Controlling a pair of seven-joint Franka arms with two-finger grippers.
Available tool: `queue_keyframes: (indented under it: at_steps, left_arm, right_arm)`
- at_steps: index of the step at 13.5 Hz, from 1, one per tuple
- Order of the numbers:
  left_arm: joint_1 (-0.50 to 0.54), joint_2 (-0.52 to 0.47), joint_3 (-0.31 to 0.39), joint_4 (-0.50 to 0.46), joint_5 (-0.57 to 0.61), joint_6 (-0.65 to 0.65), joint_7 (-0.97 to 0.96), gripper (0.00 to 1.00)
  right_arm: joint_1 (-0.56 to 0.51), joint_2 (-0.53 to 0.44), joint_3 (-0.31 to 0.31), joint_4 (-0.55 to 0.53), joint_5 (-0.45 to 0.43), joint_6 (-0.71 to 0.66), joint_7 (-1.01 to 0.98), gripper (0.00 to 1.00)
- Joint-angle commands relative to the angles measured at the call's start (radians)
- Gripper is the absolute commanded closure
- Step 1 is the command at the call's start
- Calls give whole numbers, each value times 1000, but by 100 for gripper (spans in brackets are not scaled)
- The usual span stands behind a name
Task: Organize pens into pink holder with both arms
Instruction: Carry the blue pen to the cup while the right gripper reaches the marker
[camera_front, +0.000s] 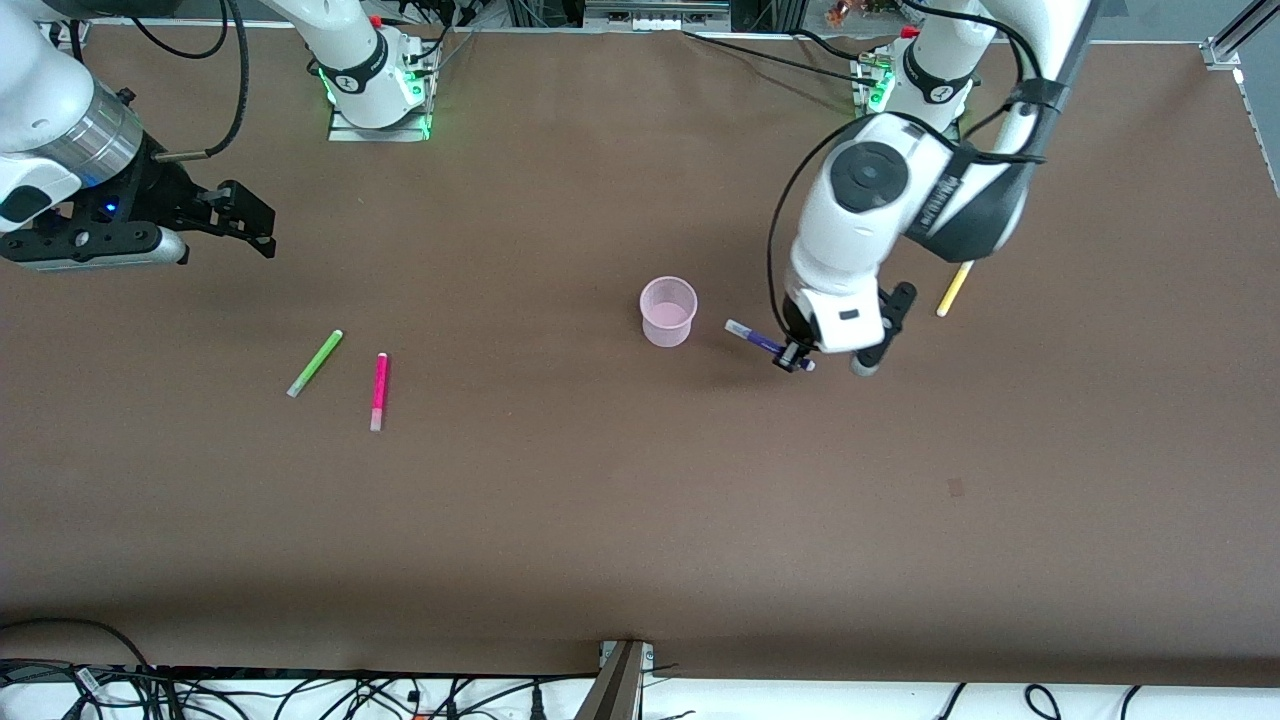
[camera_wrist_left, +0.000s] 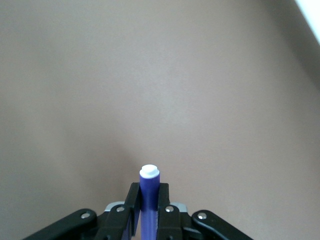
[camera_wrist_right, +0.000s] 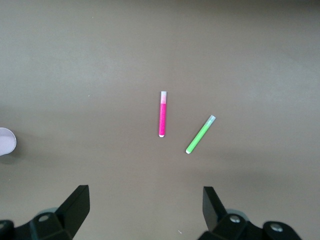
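Purple pen (camera_front: 765, 345) sits clamped in your left gripper (camera_front: 795, 360) beside the pink holder (camera_front: 668, 311), ready for dropping in; your right gripper (camera_front: 240, 220) waits with fingers spread above the desk (camera_front: 600, 500).

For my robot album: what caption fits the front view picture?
Left claw carries the purple pen beside the pink holder.

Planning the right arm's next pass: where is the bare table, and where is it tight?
Bare: the broad strip of table nearer the camera than every pen, and the stretch between the magenta pen and the pink holder. Tight: beside the holder, where the left tool holds the purple pen. The right tool waits open.
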Motion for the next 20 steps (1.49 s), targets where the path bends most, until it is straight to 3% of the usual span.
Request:
queue_keyframes:
  at_steps: [1,2,5,8,12,14,17,20]
  left_arm:
    - [-87,43,14,33,151,-6,-167,100]
    - [-120,52,14,37,214,-6,-224,100]
    - [-195,100,18,62,355,-21,-355,100]
    - [-252,130,20,66,458,-101,-393,100]
    - [-308,144,23,74,478,-159,-415,100]
    - [-318,169,25,117,500,-179,-415,100]
    - [-339,225,25,189,509,-256,-421,100]
    - [-362,227,23,189,509,-285,-424,100]
  right_arm:
    - [-4,84,-1,15,-6,3,-13,0]
    - [-11,136,-1,17,-4,-7,-41,0]
    - [-10,169,-3,0,2,22,-101,0]
    - [-11,152,-4,-133,5,132,-93,0]
    - [-13,146,-13,-300,8,323,-91,0]
    - [-13,159,-29,-406,54,474,-93,0]
    - [-13,221,-29,-514,82,669,-91,0]
    - [-13,300,-27,-560,117,789,-93,2]
